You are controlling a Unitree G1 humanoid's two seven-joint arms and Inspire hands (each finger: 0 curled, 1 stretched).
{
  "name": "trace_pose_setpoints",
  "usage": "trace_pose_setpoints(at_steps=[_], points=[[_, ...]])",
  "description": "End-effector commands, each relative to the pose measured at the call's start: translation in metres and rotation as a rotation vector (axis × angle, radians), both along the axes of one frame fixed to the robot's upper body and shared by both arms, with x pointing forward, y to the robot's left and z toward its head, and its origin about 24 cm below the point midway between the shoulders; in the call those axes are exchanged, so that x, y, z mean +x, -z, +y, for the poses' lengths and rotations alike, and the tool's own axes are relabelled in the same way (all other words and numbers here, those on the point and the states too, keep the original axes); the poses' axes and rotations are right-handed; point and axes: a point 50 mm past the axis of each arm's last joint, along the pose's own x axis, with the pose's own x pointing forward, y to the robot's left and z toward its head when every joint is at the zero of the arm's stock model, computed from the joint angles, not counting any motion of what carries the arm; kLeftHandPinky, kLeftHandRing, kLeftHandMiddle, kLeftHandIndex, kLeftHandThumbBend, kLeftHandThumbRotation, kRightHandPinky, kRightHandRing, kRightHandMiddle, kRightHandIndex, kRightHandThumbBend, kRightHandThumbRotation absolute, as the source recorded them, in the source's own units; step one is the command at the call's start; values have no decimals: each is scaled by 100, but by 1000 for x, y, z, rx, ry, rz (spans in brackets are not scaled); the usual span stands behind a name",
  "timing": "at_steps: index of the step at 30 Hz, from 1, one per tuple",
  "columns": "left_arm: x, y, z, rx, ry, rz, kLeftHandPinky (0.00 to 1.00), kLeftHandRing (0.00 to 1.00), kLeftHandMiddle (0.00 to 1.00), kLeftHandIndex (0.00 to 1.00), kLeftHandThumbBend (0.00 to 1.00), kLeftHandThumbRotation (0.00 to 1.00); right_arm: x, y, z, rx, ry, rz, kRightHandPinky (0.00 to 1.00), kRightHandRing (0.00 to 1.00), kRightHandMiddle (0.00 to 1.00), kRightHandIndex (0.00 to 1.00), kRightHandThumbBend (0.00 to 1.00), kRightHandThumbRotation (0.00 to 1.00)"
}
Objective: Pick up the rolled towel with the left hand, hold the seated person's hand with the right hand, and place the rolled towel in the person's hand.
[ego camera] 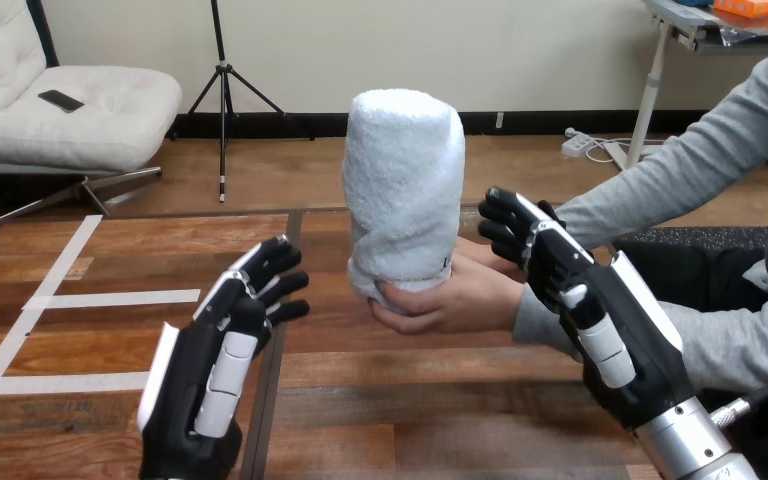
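One rolled towel [403,190] noted: white terry cloth, cylindrical, stood upright, lower end gripped in person's hand [455,300] above wooden plank table [390,400]. Two robot hands counted: left hand [210,375] found open, fingers relaxed, apart from towel; right hand [575,285] set against person's wrist [535,322], open and empty.

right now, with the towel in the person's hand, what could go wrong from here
The rolled towel stands tall, gripped only at its bottom end by the person's hand, so it could tip. The left hand is open and apart from the towel, too far to steady it. The right hand is close beside the person's hand; a sudden move there might jolt the towel.
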Motion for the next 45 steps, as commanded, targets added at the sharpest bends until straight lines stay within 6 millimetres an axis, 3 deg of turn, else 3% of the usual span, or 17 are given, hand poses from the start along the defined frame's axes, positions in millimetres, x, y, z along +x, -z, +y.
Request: trace_pose_setpoints(at_steps=[1,17,30,45], points=[[9,-28,-5,1,18,-159,74,81,84,82,78,88,-2,-26,2,97,9,-93,94,91,92,93,92,100],[8,-24,-9,44,28,-198,72,79,81,81,74,90,-26,-14,14,211,-8,31,94,92,92,91,98,100],[8,-24,-14,-51,83,-211,72,81,82,82,67,83,-34,-8,18,197,-28,62,99,95,94,92,94,100],[7,-26,-17,-59,90,-231,72,81,82,82,66,81,-34,-8,22,187,-44,49,100,96,95,93,90,100]])
